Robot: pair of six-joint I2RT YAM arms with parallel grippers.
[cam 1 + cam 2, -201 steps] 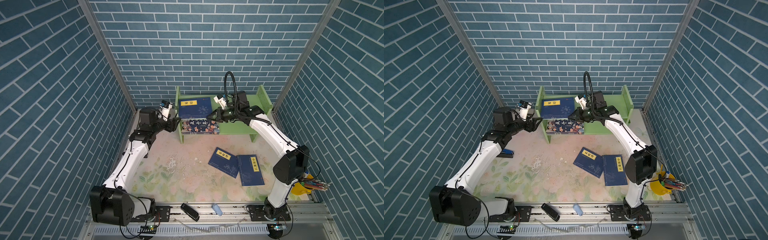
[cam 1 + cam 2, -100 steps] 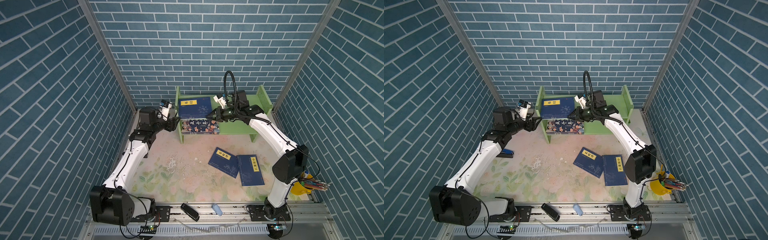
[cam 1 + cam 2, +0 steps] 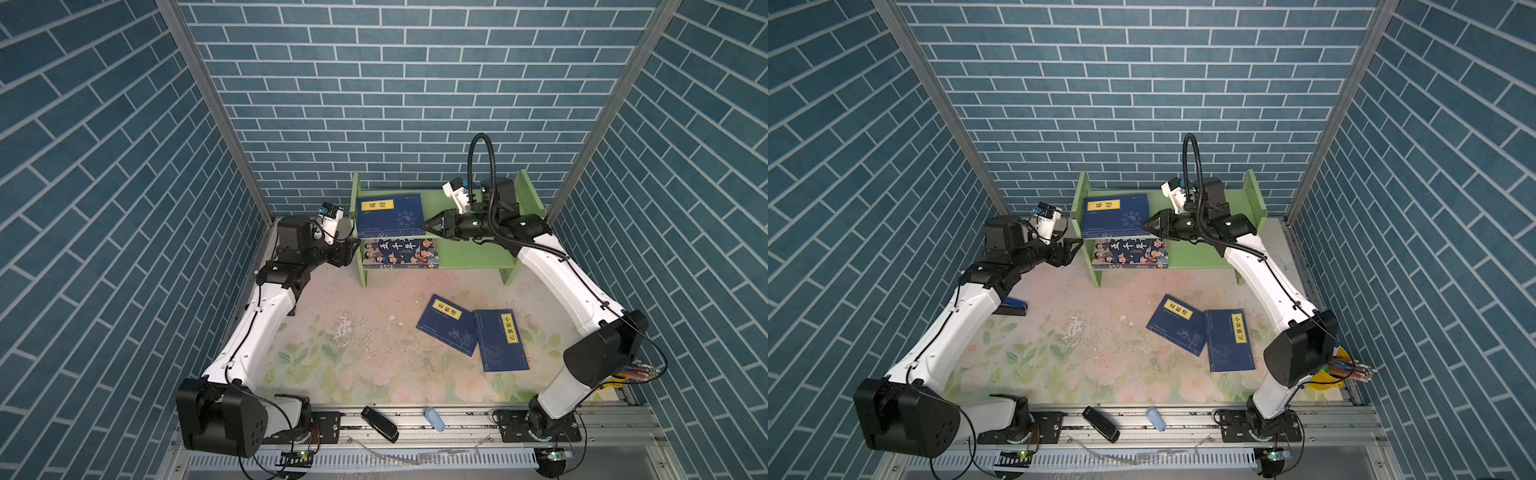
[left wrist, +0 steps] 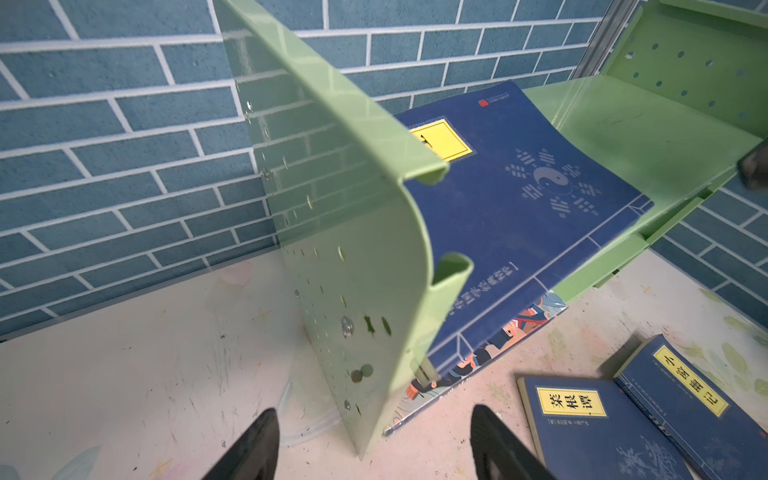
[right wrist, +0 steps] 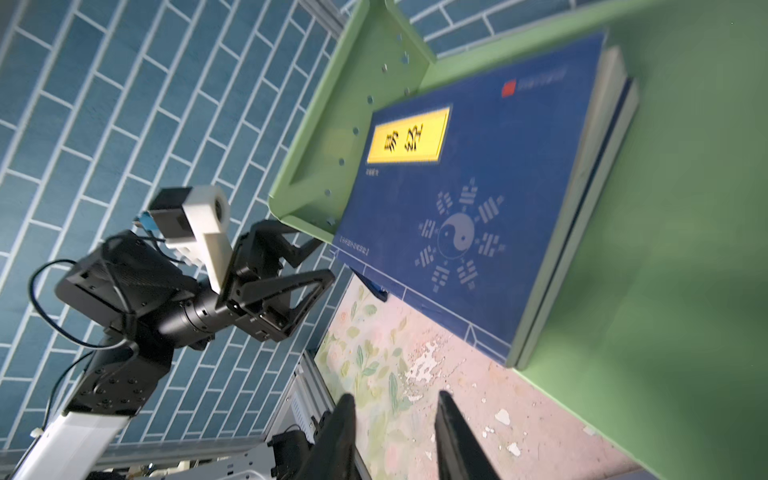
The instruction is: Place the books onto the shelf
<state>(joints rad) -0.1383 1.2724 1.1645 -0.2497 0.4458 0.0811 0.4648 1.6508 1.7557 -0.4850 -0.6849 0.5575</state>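
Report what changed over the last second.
The right gripper, tips at the edge of the navy book on the shelf top tier, has parted its jaws; nothing sits between them. That book, the left gripper beside the shelf and the two loose navy books stayed put.

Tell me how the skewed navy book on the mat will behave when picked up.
The skewed navy book lies flat, so gripping an edge probably means sliding it first. It looks thin and soft-covered: likely light, sagging if held by one edge. Pushed, it may shove the neighbouring book.
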